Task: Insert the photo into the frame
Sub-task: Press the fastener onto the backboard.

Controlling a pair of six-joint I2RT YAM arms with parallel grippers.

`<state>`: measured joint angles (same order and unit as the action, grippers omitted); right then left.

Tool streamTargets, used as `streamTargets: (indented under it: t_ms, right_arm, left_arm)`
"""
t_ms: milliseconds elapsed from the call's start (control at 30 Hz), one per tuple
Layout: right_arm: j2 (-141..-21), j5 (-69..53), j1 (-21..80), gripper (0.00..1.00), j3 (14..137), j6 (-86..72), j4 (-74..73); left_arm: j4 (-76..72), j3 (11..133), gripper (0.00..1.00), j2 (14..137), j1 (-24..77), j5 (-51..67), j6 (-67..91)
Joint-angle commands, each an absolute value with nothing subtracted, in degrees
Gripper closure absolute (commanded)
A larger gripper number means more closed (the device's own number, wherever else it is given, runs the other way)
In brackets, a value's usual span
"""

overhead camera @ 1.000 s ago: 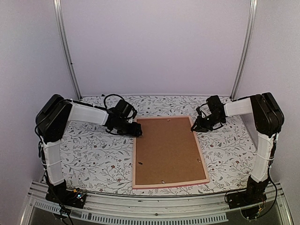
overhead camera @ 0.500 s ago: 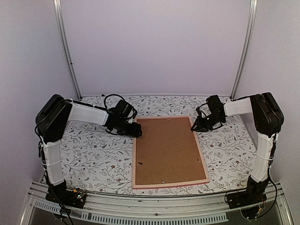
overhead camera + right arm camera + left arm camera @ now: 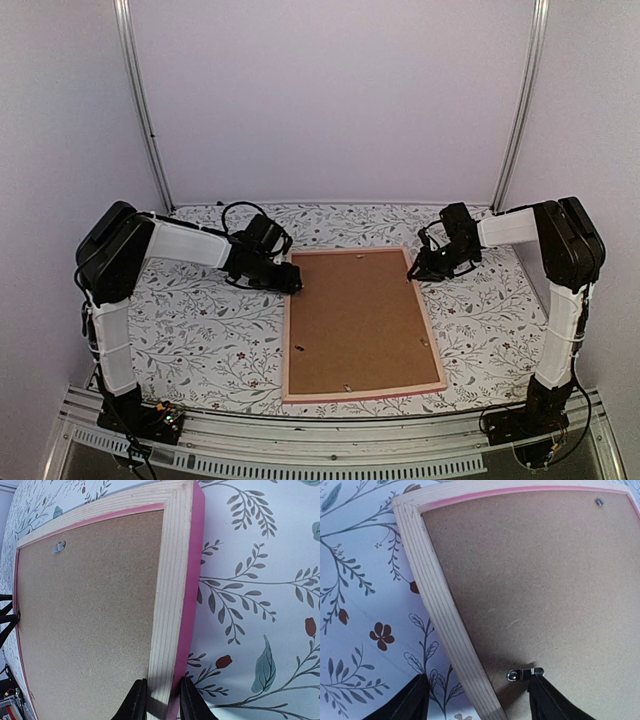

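The pink frame (image 3: 435, 335) lies face down on the flowered table, its brown backing board (image 3: 358, 320) showing. The photo is hidden. My left gripper (image 3: 293, 280) is low at the far-left corner. In the left wrist view it (image 3: 477, 680) is open astride the pale wooden rail (image 3: 437, 605); one finger (image 3: 405, 705) is over the cloth, the other over the board by a metal turn clip (image 3: 524, 674). My right gripper (image 3: 417, 270) is at the far-right corner. In the right wrist view it (image 3: 161, 682) is shut on the frame's rail (image 3: 172, 580).
The flowered tablecloth (image 3: 200, 330) spreads on both sides of the frame. Grey walls and two metal posts (image 3: 140, 110) close off the back. More small metal clips (image 3: 59, 546) sit along the backing board's edges. The arms' bases stand at the near rail (image 3: 320, 440).
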<state>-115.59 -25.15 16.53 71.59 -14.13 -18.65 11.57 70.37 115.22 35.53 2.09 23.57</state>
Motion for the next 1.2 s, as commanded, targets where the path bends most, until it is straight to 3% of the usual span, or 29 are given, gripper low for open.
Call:
streamTargets:
  t_ms: [0, 767, 1167]
  right_arm:
    - [-116.64, -25.40, 16.96, 0.77, 70.94, -13.71, -19.86]
    - [-116.41, -25.58, 16.96, 0.76, 70.12, -13.83, -19.29]
    - [-116.70, -25.73, 16.96, 0.76, 70.15, -13.45, -19.29]
  left_arm:
    - [13.47, 71.73, 0.29, 116.97, 36.30, -1.57, 22.59]
    - [15.11, 76.40, 0.34, 120.37, 38.30, -6.11, 23.04]
    - [14.38, 75.45, 0.50, 120.96, 37.54, -4.63, 24.80]
